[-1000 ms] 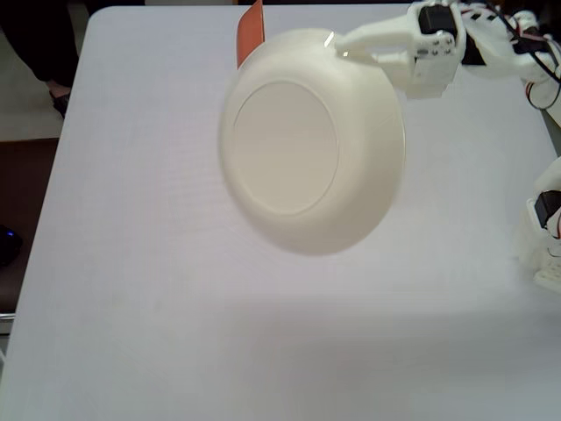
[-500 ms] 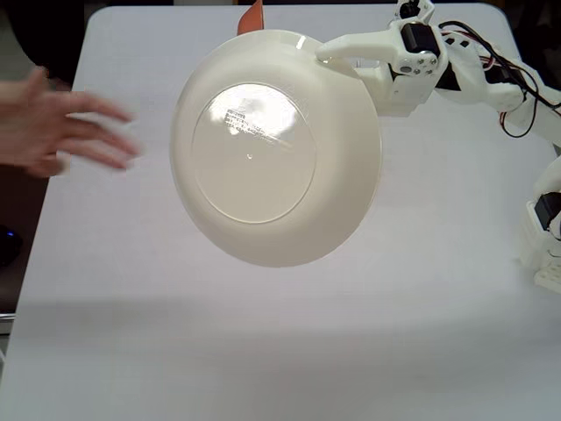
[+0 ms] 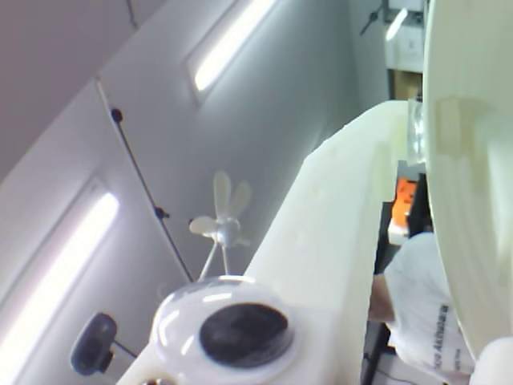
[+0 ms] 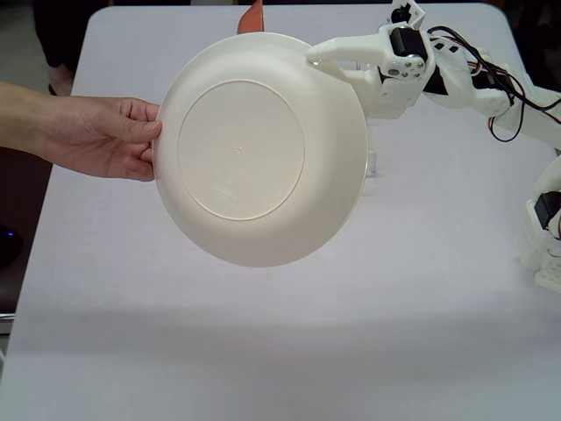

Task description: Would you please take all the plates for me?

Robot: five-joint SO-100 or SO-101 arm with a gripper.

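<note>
A cream-white plate (image 4: 254, 149) hangs above the table with its flat underside facing the fixed view. My gripper (image 4: 321, 60) is shut on its upper right rim. A person's hand (image 4: 101, 136) reaches in from the left and grips the plate's left rim. Behind the plate's top edge a bit of an orange plate (image 4: 252, 17) stands on edge; most of it is hidden. In the wrist view the cream-white plate (image 3: 469, 192) fills the right edge, with one of my fingers (image 3: 337, 241) running alongside it.
The white table (image 4: 263, 351) lies under the plate. My arm (image 4: 456, 83) reaches in from the right, with its base and wires (image 4: 543, 228) at the right edge. The wrist view looks up at ceiling lights, a fan (image 3: 223, 220) and a person in white (image 3: 413, 313).
A hand has come in from the left and closed on the plate's left rim. The plate and my gripper have shifted a little further left.
</note>
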